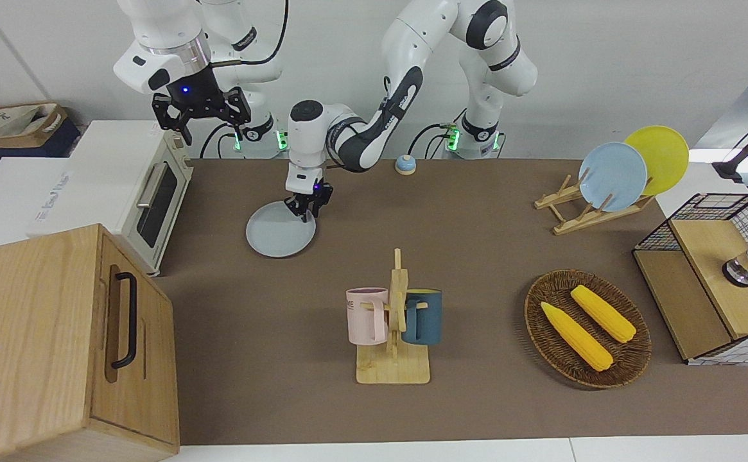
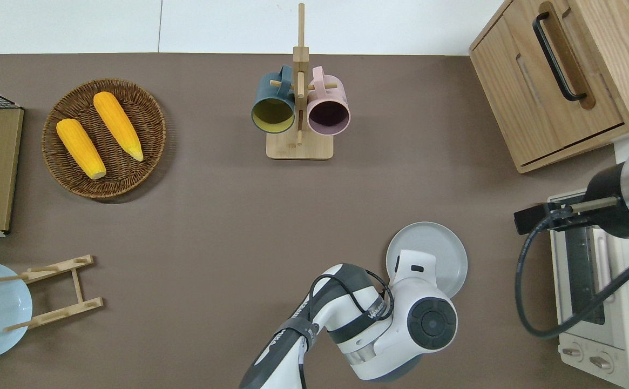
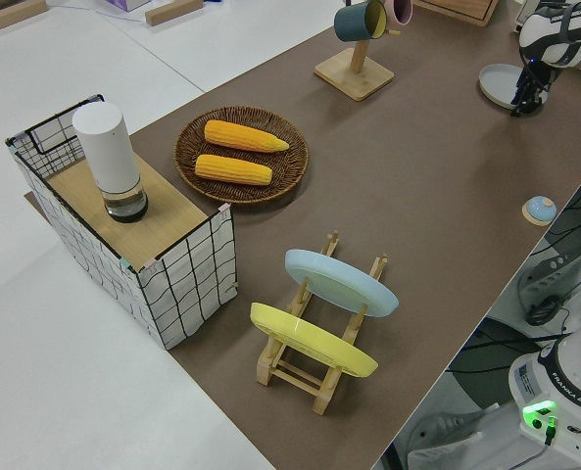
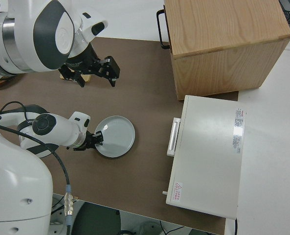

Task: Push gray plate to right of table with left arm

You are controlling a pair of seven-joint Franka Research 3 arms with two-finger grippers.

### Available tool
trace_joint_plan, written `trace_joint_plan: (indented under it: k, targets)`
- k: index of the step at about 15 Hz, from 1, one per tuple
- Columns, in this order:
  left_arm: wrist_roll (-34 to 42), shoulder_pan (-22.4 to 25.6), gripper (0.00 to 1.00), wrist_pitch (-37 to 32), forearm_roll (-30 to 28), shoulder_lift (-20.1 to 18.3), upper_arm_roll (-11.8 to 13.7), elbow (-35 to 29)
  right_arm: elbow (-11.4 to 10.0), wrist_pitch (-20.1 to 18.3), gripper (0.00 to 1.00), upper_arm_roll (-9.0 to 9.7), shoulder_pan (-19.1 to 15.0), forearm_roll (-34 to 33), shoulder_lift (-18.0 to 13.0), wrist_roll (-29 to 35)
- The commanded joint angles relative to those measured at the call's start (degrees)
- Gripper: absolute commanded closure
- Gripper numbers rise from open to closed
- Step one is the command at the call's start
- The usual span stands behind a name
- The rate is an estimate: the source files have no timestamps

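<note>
We see the left arm (image 1: 374, 122) bent low over the table (image 1: 476, 256), reaching across toward the right arm's end. Its gripper (image 1: 307, 206) points down and sits at the rim of the gray plate (image 1: 280, 232), on the side nearer to the robots. In the front view that spot is at about 1 o'clock on the plate. The fingers (image 4: 97, 139) touch the rim or are just over it. We cannot tell if they are spread or pinched.

The plate lies flat on the table, close to the toaster oven (image 1: 149, 192), with a strip of bare table between them. In the overhead view the oven is at 3 o'clock from the plate and the mug rack (image 2: 299, 102) is at about 11 o'clock, farther from the robots. A pink mug (image 2: 329, 111) and a blue mug (image 2: 274, 108) hang on the rack.

A wooden cabinet (image 1: 59, 340) sits at the same end as the oven. Well apart, toward the left arm's end, a basket (image 1: 587, 327) holds two corn cobs (image 1: 576, 335). A plate rack (image 1: 589, 205) there holds a sky-blue plate (image 1: 612, 176) and a yellow plate (image 1: 659, 157).

The right gripper (image 1: 200, 115) is parked with its fingers spread apart.
</note>
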Motion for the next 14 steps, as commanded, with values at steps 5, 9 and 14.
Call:
trace_joint_plan:
  k: [5, 9, 14]
  targets:
    - [-0.79, -0.01, 0.01, -5.60, 1.40, 1.33, 0.86, 3.72, 0.22, -0.69, 0.017, 0.85, -1.16, 0.59, -0.36, -0.01]
    - [-0.53, 0.16, 0.01, -8.42, 1.40, -0.68, 1.22, 4.52, 0.22, -0.69, 0.017, 0.85, -1.16, 0.59, -0.36, 0.08]
    - [4.99, 2.97, 0.01, -13.77, 1.40, -4.64, 1.22, 4.70, 0.22, -0.69, 0.017, 0.76, -1.16, 0.59, -0.36, -0.01]
